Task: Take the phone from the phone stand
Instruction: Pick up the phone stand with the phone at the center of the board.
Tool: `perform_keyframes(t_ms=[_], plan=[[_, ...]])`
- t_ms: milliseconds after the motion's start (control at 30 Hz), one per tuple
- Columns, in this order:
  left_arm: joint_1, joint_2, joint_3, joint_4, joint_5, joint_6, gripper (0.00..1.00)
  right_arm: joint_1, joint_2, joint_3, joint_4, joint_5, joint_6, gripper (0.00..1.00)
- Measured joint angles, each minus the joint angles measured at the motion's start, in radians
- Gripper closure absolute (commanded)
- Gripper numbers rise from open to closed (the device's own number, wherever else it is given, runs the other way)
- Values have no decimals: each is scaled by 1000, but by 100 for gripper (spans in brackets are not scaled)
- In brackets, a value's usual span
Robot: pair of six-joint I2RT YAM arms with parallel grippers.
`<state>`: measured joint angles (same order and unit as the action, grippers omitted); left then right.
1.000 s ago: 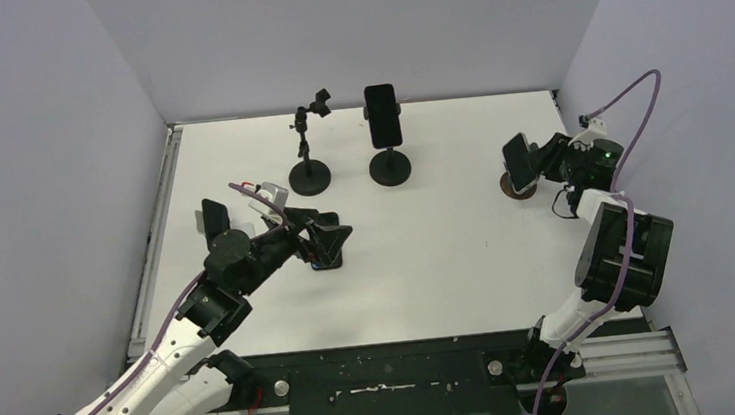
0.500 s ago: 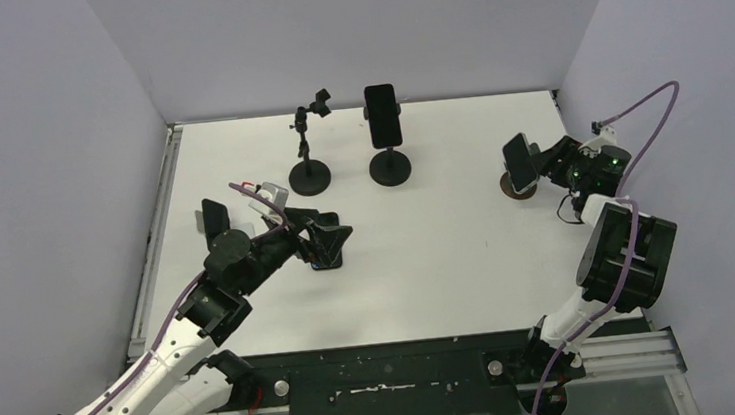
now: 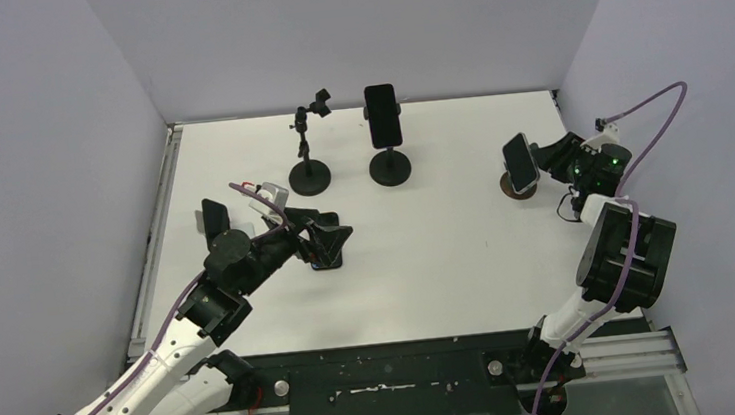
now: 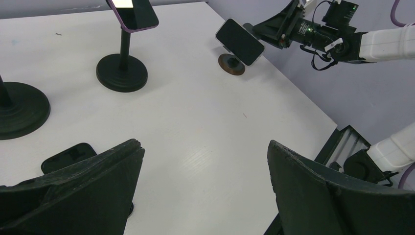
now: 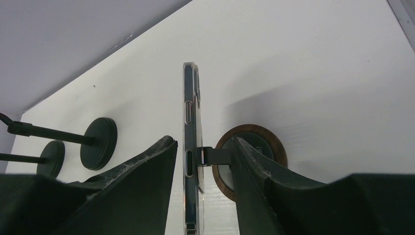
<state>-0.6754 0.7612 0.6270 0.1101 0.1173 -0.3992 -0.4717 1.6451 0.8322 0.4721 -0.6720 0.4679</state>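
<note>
The phone (image 3: pixel 518 162) leans on a short stand with a wood-rimmed round base (image 3: pixel 513 188) at the right of the table. My right gripper (image 3: pixel 540 159) is open around it from the right. In the right wrist view the phone (image 5: pixel 190 147) is edge-on, and the gripper (image 5: pixel 201 143) straddles it. One finger (image 5: pixel 151 166) stands a narrow gap from the screen side. The other finger (image 5: pixel 254 171) is behind the phone, beside the stand's arm (image 5: pixel 215 155) and base (image 5: pixel 271 147). My left gripper (image 3: pixel 331 243) hangs wide open and holds nothing (image 4: pixel 205 147).
At the back middle a tall stand (image 3: pixel 389 168) carries another phone (image 3: pixel 382 114), and an empty clamp stand (image 3: pixel 310 177) is beside it. A dark flat phone (image 4: pixel 68 155) lies on the table by my left gripper. The side wall is close behind the right arm (image 3: pixel 621 256).
My right wrist has drawn back a little to the right, away from the phone, and its jaws have shifted in width. The phone still rests on its stand. The left arm is still.
</note>
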Motion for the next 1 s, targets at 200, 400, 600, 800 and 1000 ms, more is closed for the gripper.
perform_keyframes(t_ms=[200,400,600,800,1000], plan=[[0,0,0,0,0,0,3,0,0,0,0,3,7,69],[0,0,0,0,0,0,3,0,0,0,0,7,9,75],[0,0,0,0,0,0,3,0,0,0,-1,7,9,75],[0,0,0,0,0,0,3,2,0,0,-1,7,8,74],[0,0,0,0,0,0,3,2,0,0,-2,8,5,73]])
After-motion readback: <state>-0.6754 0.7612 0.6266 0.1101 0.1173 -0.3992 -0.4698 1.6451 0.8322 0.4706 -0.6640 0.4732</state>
